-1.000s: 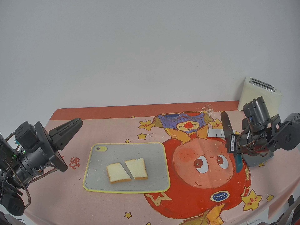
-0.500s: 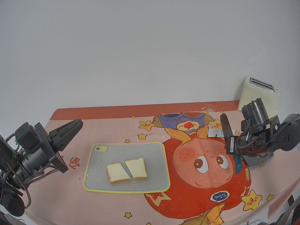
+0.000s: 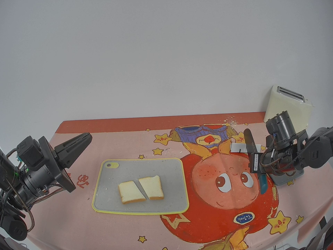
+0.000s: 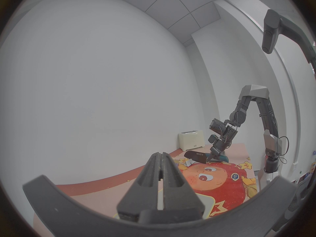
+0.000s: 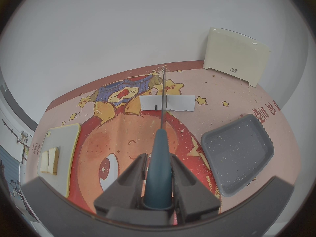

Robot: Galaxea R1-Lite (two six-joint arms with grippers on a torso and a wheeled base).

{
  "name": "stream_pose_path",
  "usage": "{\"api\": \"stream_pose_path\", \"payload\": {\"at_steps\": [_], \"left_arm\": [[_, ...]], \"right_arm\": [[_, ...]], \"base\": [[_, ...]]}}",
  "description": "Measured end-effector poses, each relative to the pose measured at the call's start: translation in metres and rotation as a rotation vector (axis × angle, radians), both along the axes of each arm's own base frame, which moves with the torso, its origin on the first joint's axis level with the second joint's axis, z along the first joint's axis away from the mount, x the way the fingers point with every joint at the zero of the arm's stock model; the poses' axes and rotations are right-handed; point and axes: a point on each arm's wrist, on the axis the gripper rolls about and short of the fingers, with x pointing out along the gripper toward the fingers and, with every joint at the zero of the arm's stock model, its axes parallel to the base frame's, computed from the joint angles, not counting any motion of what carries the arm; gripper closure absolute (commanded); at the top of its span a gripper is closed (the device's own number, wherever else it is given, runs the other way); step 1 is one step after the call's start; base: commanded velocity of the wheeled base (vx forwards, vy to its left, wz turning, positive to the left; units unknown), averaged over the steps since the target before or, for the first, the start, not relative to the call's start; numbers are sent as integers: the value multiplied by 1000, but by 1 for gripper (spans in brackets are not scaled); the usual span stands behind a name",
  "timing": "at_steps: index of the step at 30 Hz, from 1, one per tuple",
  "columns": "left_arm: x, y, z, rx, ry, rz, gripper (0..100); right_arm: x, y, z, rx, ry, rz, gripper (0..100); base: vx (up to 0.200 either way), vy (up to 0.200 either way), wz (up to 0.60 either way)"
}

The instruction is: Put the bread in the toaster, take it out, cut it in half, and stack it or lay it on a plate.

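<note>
Head view puts the two bread halves [image 3: 141,190] side by side, nearly touching along the cut, on the grey cutting board [image 3: 138,167] toward the left-centre of the counter [image 3: 104,139]. My right gripper [image 5: 158,157] hangs over the counter's right side, well apart from the board, its jaws clamped on the teal handle of the knife [image 3: 250,143]. The dark blade points away toward the back wall, near a white card [image 5: 179,103]. Just beside that gripper lies the grey tray [image 5: 237,151], speckled with crumbs, and the cream toaster [image 3: 288,104] stands at the far right corner. My left gripper [image 4: 161,156] is held above the counter's left edge, jaws pressed closed.
</note>
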Motion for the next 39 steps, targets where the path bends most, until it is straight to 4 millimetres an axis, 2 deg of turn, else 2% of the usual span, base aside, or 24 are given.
{"api": "stream_pose_path", "payload": {"at_steps": [15,38,39], "left_arm": [[0,0,0,0,-1,0,100],[0,0,0,0,-1,0,100],[0,0,0,0,-1,0,100]], "right_arm": [[5,1,-12,-17,36,-6,100],[2,2,-18,-27,57,-1,100],[2,2,-18,-28,57,-2,0]], "base": [[0,0,0],[0,0,0],[0,0,0]]}}
